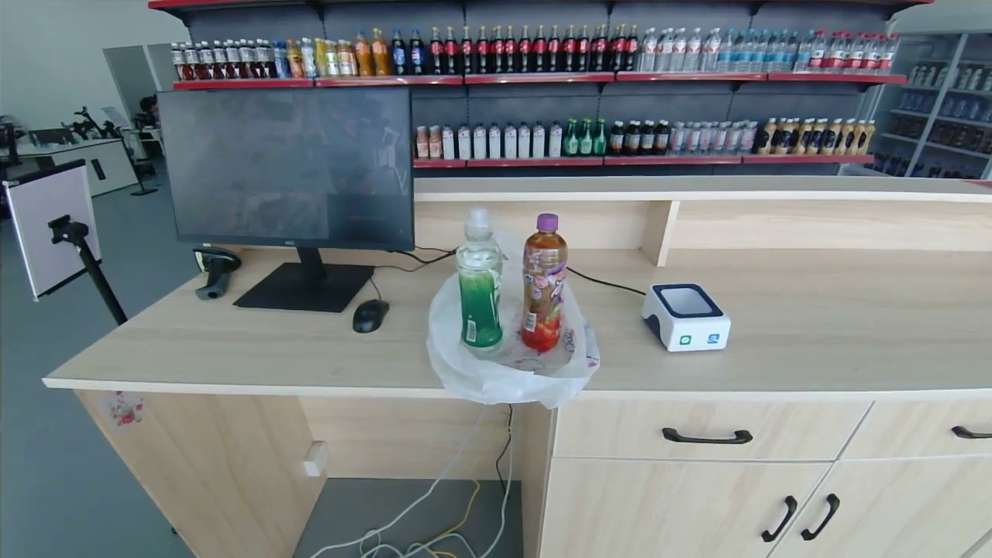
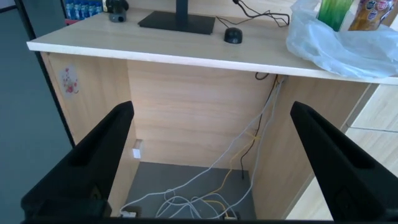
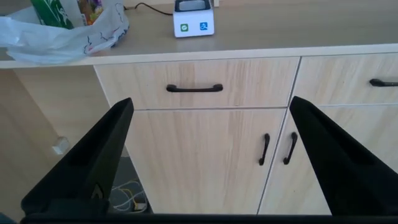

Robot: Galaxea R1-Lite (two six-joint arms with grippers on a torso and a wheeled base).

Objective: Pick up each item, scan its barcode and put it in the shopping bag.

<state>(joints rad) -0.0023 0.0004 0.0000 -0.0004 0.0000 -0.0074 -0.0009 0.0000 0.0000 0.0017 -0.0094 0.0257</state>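
Observation:
Two bottles stand upright on a crumpled white plastic shopping bag (image 1: 504, 372) at the counter's front edge: a clear bottle with a green label (image 1: 479, 285) and, to its right, an orange drink bottle with a purple cap (image 1: 542, 284). A white barcode scanner box (image 1: 685, 316) sits on the counter to the right of them. My left gripper (image 2: 211, 155) is open, held low in front of the counter's open knee space, with the bag (image 2: 342, 40) up beyond it. My right gripper (image 3: 208, 155) is open too, low before the drawers, the scanner (image 3: 193, 18) above it.
A monitor (image 1: 287, 167) on a black stand, a mouse (image 1: 370, 315) and a hand-held scanner (image 1: 215, 273) occupy the counter's left part. A raised ledge (image 1: 697, 190) runs along the back. Drawers with black handles (image 1: 707, 437) are below right; cables (image 1: 434, 511) hang under the counter.

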